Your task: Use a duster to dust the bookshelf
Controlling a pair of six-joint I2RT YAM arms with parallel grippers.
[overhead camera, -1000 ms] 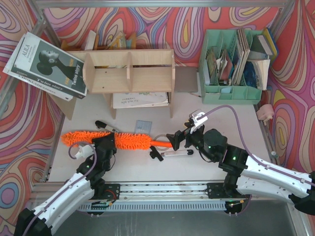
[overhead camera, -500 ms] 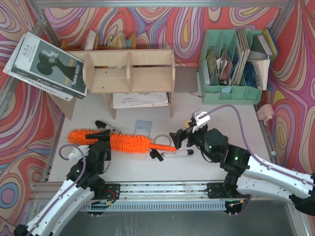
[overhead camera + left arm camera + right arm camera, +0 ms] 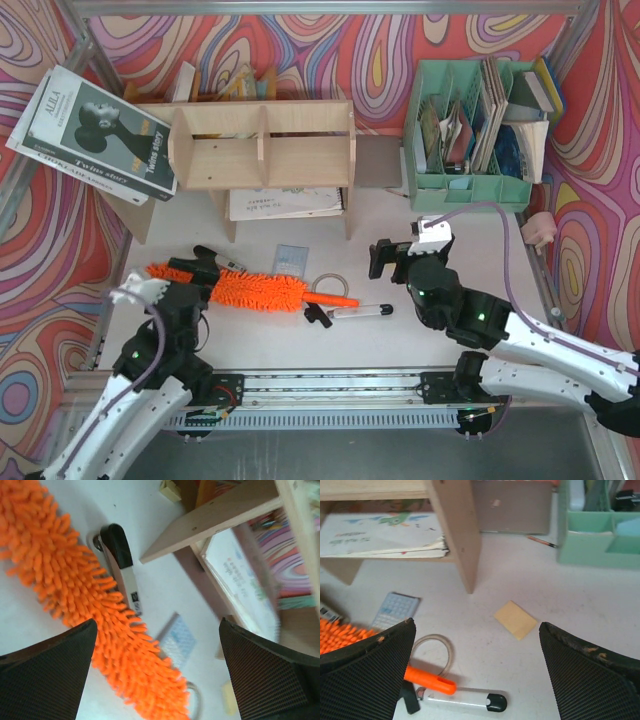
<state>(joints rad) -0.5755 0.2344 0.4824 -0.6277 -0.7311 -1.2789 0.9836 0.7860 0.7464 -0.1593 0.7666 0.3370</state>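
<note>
Duster (image 3: 255,290) lies flat on the table in front of the bookshelf (image 3: 262,145), running along its length and well apart from it. The fluffy head is toward the shelf's left leg, the slim handle tip toward its right leg.

Left claw (image 3: 157,645): jaws wide, empty, hovering over the fluffy head. Right claw (image 3: 385,258): jaws wide, empty, in front of the shelf's right leg, near the handle tip but not touching.

Likely step: draw both arms back, leaving the duster on the table. For any later pick-up, it is best taken by the handle, not the fluff, which would slip and sag. A pen (image 3: 462,700) and a ring (image 3: 435,652) crowd the tip, so come down clear of both and close squarely across the handle.
</note>
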